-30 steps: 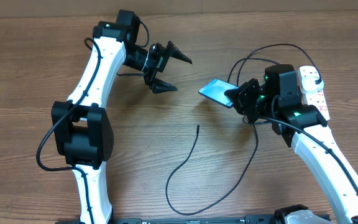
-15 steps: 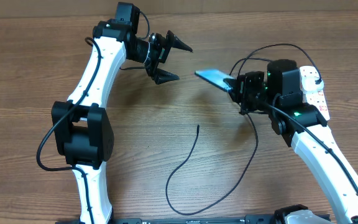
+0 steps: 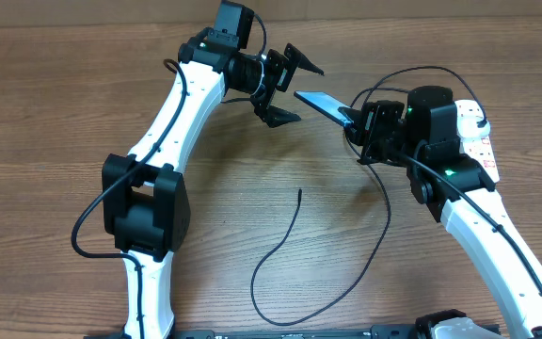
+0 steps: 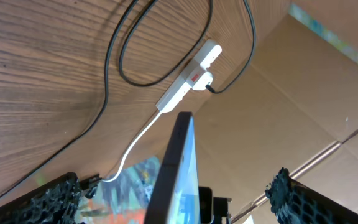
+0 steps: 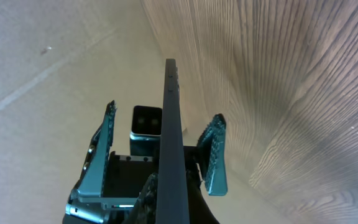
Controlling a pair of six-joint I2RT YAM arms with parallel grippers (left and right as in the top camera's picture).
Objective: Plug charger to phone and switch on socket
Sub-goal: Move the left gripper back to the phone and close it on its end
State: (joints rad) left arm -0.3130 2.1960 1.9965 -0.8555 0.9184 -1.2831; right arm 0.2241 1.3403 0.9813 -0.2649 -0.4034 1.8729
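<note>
Overhead, on the brown wooden counter (image 3: 55, 207), the right hand (image 3: 358, 127) is clamped on one end of the phone (image 3: 320, 102), which hangs tilted above the wood. The left hand (image 3: 301, 91) gapes wide at the phone's free end, the charger (image 3: 280, 247) lies loose well apart, the socket (image 3: 473, 137) sits beside the right arm, and no container shows. From the left wrist, against a beige tiled floor, the phone stands edge-on between spread fingers (image 4: 48, 202), touching neither; it looks rigid, slim, slick and breakable, probably best pinched across its flat faces with the port end clear. The right wrist shows only its thin dark edge, and the limp, light cable likely wants gripping just behind its connector.
</note>
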